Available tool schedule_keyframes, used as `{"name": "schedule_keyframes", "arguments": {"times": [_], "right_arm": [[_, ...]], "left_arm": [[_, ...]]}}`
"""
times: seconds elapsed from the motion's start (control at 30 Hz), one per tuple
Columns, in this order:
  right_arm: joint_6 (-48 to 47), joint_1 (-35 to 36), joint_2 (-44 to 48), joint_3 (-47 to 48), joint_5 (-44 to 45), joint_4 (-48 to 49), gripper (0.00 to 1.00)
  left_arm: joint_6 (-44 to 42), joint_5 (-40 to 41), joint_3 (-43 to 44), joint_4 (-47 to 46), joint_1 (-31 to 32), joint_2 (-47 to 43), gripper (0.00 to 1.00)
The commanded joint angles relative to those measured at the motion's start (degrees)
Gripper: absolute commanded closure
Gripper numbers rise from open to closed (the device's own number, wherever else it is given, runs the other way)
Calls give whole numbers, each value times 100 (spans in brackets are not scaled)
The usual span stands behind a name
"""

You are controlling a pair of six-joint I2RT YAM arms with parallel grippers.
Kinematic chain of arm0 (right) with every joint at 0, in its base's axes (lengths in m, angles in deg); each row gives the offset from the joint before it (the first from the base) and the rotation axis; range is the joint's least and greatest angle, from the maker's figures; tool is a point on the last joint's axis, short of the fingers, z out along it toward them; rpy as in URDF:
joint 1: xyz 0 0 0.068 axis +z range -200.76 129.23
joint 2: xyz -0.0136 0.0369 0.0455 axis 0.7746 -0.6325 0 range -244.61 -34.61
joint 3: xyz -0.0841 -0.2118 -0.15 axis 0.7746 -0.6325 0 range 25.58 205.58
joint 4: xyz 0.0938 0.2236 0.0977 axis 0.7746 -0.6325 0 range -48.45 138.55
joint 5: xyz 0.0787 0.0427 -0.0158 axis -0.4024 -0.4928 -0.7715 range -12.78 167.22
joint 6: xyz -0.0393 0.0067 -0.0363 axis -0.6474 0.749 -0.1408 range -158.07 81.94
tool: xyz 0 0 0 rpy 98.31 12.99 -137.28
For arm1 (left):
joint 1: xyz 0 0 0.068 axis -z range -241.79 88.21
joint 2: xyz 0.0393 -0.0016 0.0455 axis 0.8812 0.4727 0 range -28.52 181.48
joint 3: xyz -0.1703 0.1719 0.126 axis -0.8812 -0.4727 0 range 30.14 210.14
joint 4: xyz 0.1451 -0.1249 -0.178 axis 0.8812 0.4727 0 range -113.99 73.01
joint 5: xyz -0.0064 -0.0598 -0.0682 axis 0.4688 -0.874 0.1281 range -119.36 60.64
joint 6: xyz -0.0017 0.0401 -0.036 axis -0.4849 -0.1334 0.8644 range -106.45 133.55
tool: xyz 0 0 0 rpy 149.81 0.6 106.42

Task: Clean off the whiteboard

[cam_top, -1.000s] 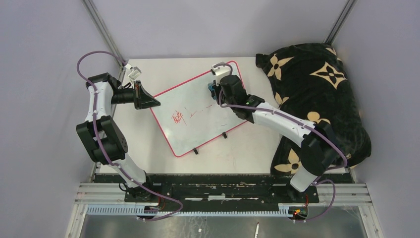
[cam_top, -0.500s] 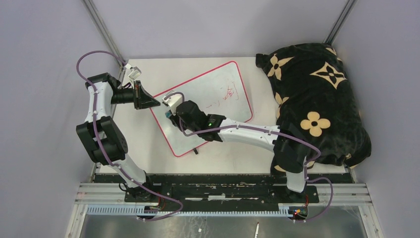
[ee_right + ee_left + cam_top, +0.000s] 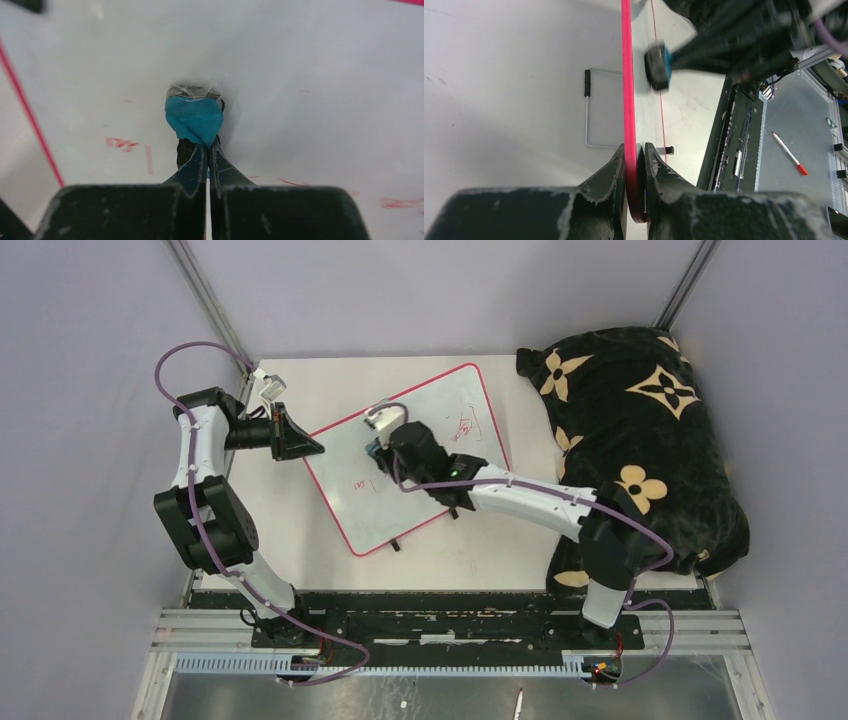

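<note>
Top external view: one whiteboard, one eraser, two clenched grippers

One whiteboard [image 3: 350, 512] is held tilted up off the table [image 3: 290, 540]. Its long axis slants from near left to far right, and one corner is aimed at the left gripper [image 3: 313, 448]. That gripper's fingers are clamped on the board's red edge, which runs straight away from between them. The right gripper [image 3: 380, 454] is clenched on one blue eraser [image 3: 195, 117], which sits at its fingertips and touches the board's middle. Two patches of red writing show, one just left of the right fingers and one off to their right. One black flowered blanket [image 3: 640, 440] lies well right of them.
</note>
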Motion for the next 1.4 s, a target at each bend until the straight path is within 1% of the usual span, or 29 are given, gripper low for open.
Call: {"name": "schedule_keyframes", "arguments": {"times": [0.0, 0.1, 0.2, 0.33, 0.6, 0.67, 0.77, 0.83, 0.97, 1.23, 1.37], "right_arm": [[2, -954, 677, -433, 795, 164, 100], [-58, -1074, 846, -622, 829, 182, 100], [27, -1045, 865, -707, 402, 210, 99], [70, -646, 647, -753, 154, 488, 99], [-130, 445, -302, 173, -14, 405, 99], [-224, 658, -474, 399, -73, 381, 99], [-285, 759, -634, 681, -135, 258, 99], [-307, 760, -629, 708, -65, 259, 99], [-380, 669, -459, 479, 588, 189, 99], [17, -261, 451, -1038, 913, 675, 99], [166, -737, 778, -1570, 1004, 866, 99]], "left_arm": [[-44, 316, -4, -88, 59, -295, 97], [-53, 305, -8, -86, 61, -299, 97], [-53, 282, -2, -88, 59, -276, 97], [-61, 238, -22, -74, 64, -246, 97], [-79, 265, -69, -80, 61, -230, 97], [-79, 267, -72, -79, 66, -252, 97], [-78, 268, -97, -79, 66, -263, 97], [-77, 280, -102, -80, 67, -271, 97], [-79, 319, -111, -86, 64, -289, 97], [-77, 295, -87, -87, 66, -267, 97], [-86, 302, -97, -88, 68, -260, 97]]}}
